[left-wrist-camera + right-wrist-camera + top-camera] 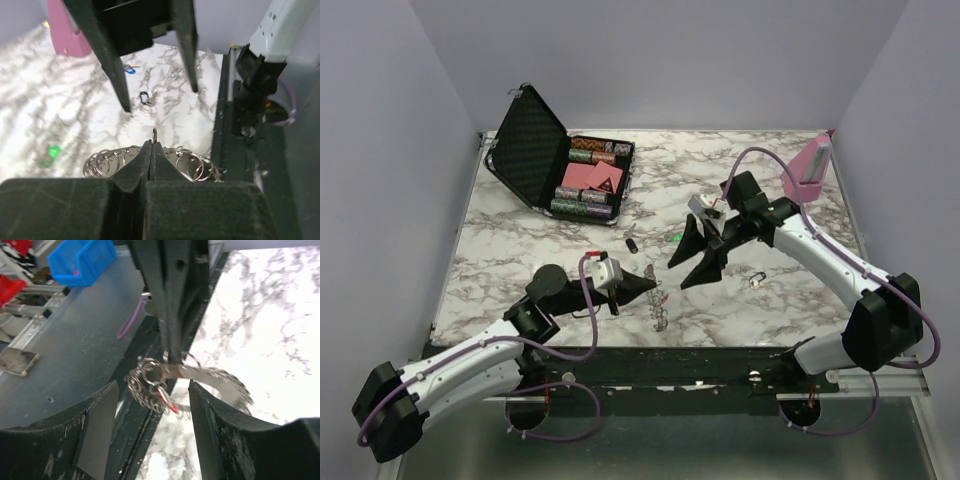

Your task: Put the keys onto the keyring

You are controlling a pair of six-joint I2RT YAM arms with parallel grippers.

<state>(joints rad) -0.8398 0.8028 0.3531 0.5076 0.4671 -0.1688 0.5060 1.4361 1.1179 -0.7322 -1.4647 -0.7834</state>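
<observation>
left end effector [151, 150] is seen clenched, its jaws pressed flat together and the keyring [142, 385] pinched at the very tip. the silvery chain is draped in loops to either side of the closed jaws and is held high above the table, near the front edge of the marble surface [520, 260]. a red sliver is glimpsed among the links in the right wrist view. right end effector [678, 273] is spread wide and released, nothing gripped between its fingers [97, 435]; it is pointed at the keyring from the far side, just short of it, with the left jaws lined up on its gap. the green key [677, 238] is left on the surface beside the right fingers, the black key [632, 243] a little further left, and the blue key [129, 69] is spotted beyond, towards the pink stand [810, 165]. an open case [590, 175] is parked at the back left.
</observation>
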